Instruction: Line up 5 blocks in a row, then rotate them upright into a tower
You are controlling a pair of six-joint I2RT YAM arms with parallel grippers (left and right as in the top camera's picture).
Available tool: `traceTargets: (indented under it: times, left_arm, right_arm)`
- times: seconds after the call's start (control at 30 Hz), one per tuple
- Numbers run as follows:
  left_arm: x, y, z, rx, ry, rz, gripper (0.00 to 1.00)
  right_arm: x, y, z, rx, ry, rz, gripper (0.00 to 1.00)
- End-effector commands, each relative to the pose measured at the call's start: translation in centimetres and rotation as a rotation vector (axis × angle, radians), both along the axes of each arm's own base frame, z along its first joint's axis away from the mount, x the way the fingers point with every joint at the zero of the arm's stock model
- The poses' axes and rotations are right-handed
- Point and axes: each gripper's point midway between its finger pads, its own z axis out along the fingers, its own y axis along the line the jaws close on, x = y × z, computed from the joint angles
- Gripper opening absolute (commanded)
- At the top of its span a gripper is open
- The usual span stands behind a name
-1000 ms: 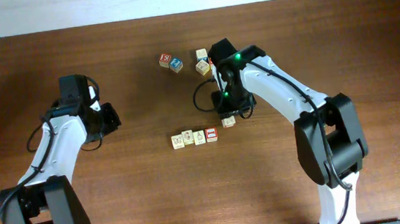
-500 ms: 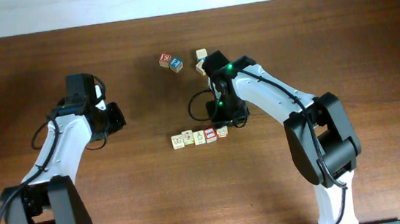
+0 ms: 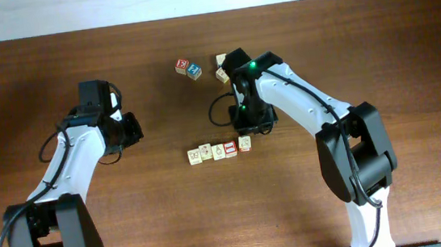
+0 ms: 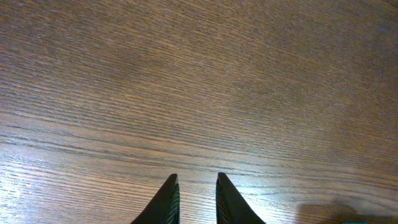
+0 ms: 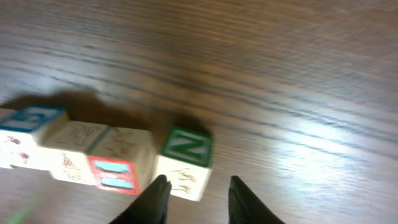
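Note:
Five small wooden blocks form a row: four touching ones from the left end (image 3: 196,155) to a red-framed one (image 3: 231,147), and a fifth block (image 3: 244,143) at the right end. In the right wrist view that fifth block (image 5: 186,155) shows a green N on top and a drawn pale side, beside the red-framed block (image 5: 115,174). My right gripper (image 5: 199,182) (image 3: 247,129) is open, its tips just short of the N block and the left tip at the block's lower corner. My left gripper (image 4: 196,177) (image 3: 129,130) hovers over bare wood, narrowly open and empty.
Four loose cubes lie at the back of the table: a red-faced one (image 3: 182,65), a blue-faced one (image 3: 193,71) and two pale ones (image 3: 221,59) (image 3: 221,75) partly under the right arm. A blue-topped block (image 5: 28,118) is at the row's left in the right wrist view.
The right gripper moved only slightly, and the fifth block shifted from apart on the right to the row's right end. The left arm edged rightward.

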Motion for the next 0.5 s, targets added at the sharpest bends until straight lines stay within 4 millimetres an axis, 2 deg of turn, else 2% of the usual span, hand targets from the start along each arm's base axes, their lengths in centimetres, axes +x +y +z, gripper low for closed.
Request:
traceTargets:
  times: [0.0,0.07,0.2,0.33,0.47]
  left_arm:
    - [0.3,-0.2,0.1,-0.013,-0.005,0.005,0.18]
    - [0.3,-0.2,0.1,-0.013,-0.005,0.005,0.18]
    - [0.3,-0.2,0.1,-0.013,-0.005,0.005,0.18]
    - [0.3,-0.2,0.1,-0.013,-0.005,0.005,0.18]
    - [0.3,-0.2,0.1,-0.013,-0.005,0.005,0.18]
  right_arm:
    - [1.4,-2.5,-0.1,-0.047,-0.010,-0.094,0.12]
    - [1.3,-3.0,-0.9,-0.050,-0.003,-0.117,0.08]
    - [1.0,-2.5,-2.3,-0.036,-0.012,-0.111,0.08]
    - [0.4,-0.9,-3.6,0.040,-0.010,-0.063,0.08]
    - [0.3,-0.1,-3.7,0.068,-0.021,0.001,0.08]
